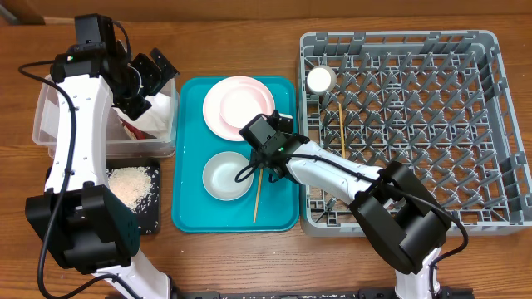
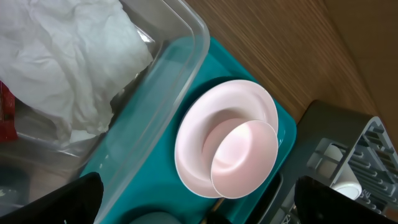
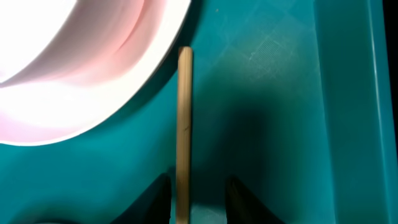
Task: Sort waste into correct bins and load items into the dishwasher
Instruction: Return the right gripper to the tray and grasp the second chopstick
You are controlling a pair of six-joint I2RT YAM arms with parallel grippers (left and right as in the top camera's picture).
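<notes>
right gripper [image 3: 196, 198] straddles the wooden chopstick [image 3: 185, 124] on the teal tray's [image 3: 267, 93] right half, its jaws narrowly apart and not clamped. left gripper [image 1: 152, 73] hangs wide open and empty over the clear tub [image 1: 46, 124].

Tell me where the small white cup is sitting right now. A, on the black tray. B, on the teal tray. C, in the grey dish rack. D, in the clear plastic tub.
C: the small white cup stands in a corner of the grey dish rack, on the side next to the teal tray but not on it.
</notes>
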